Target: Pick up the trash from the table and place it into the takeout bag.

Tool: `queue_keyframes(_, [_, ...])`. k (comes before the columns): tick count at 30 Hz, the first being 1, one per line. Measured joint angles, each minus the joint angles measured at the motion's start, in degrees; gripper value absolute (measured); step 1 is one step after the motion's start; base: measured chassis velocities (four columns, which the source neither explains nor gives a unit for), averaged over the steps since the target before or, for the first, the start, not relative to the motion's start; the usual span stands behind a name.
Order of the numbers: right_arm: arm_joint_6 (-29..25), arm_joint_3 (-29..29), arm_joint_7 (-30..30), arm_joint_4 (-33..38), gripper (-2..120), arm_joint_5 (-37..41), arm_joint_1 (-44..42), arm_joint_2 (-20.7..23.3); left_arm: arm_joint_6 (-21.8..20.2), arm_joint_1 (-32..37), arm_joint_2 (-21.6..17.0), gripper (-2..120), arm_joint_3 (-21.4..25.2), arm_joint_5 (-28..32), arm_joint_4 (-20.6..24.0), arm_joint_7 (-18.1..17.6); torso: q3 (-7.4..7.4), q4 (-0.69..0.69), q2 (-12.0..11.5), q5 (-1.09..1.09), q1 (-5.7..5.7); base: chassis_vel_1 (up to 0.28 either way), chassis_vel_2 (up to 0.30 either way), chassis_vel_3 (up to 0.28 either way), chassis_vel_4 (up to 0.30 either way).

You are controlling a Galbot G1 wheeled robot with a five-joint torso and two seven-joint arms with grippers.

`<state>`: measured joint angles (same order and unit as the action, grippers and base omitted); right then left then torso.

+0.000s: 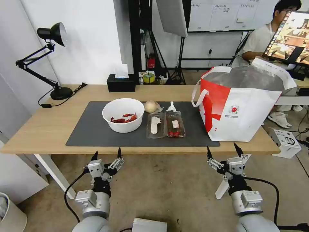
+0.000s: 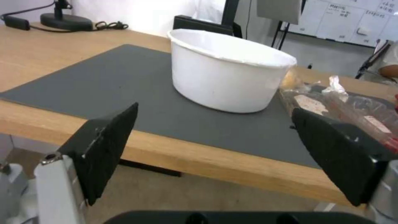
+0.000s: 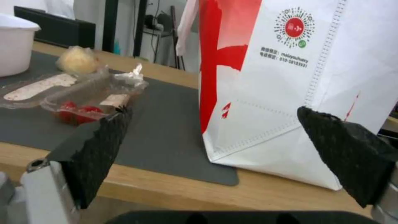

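On the table [image 1: 48,129] a dark mat [image 1: 93,132] carries the trash: a white bowl [image 1: 123,115] [image 2: 226,70] with red scraps, a clear two-part tray [image 1: 165,124] [image 3: 79,93], a beige wrapped ball [image 1: 151,106] [image 3: 78,60] and a small white paper wad [image 1: 171,106]. The white-and-red takeout bag [image 1: 239,103] [image 3: 298,77] stands open at the table's right end. My left gripper [image 1: 106,155] [image 2: 215,140] is open in front of the table edge, below the bowl. My right gripper [image 1: 224,149] [image 3: 215,146] is open off the edge, facing the bag's front corner.
A black tissue box [image 1: 121,83] sits at the table's back edge and a black desk lamp [image 1: 51,58] at the back left, its cord trailing on the wood. A white box [image 1: 285,141] lies on the floor right of the table.
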<state>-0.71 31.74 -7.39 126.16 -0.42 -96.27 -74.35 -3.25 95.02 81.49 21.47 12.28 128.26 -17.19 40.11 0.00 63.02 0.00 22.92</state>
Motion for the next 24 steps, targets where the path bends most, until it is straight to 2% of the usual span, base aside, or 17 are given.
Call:
queue_keyframes(18, [0.32,-0.46,-1.68,-0.30,100,-1.51,0.58,-0.07,-0.20,0.37,-0.07,100,-0.22,0.39,0.16,0.20,0.00,0.00,0.00,0.00,0.00,0.000,0.000,0.000,0.000])
queue_keyframes(24, [1.58,-1.22,-2.54,-0.26,100,-2.71,1.05,0.25,-3.57,-0.65,-0.53,100,-0.83,4.47,0.88,-1.92,0.00,0.00,0.00,0.00,-0.01,0.000,0.000,0.000,0.000])
